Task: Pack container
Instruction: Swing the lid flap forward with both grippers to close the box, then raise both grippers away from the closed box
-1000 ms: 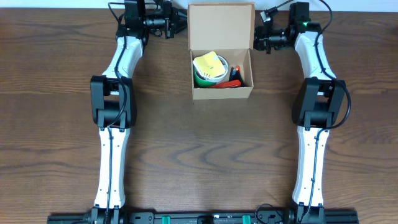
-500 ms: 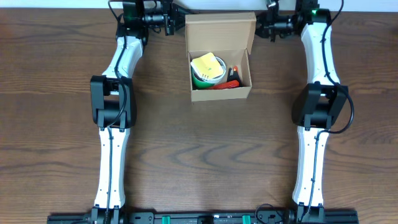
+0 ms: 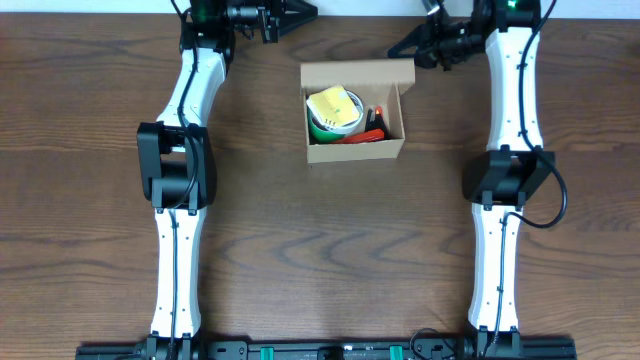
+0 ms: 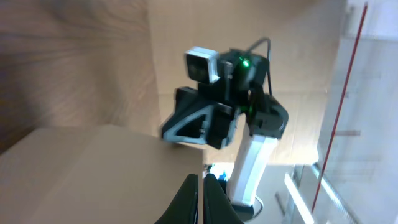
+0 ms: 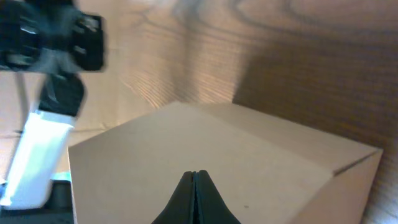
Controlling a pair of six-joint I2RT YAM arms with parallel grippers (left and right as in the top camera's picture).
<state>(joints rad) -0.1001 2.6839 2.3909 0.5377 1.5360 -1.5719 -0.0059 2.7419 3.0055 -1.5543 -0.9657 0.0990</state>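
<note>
Viewing from above, we found the container (image 3: 355,150) on the table (image 3: 300,250), its flap lid tilted up; left gripper (image 3: 308,9) and right gripper (image 3: 398,48) stood beyond its far corners, both jaws closed and empty.

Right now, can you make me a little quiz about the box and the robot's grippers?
1. True or false: the box is empty.
2. What colour is the topmost thing in the box? A) yellow B) blue C) pink
3. Fill in: the left gripper and the right gripper are both ___ (open or shut).

Key
1. False: things lie inside it.
2. A, the yellow pad.
3. Shut.
</note>
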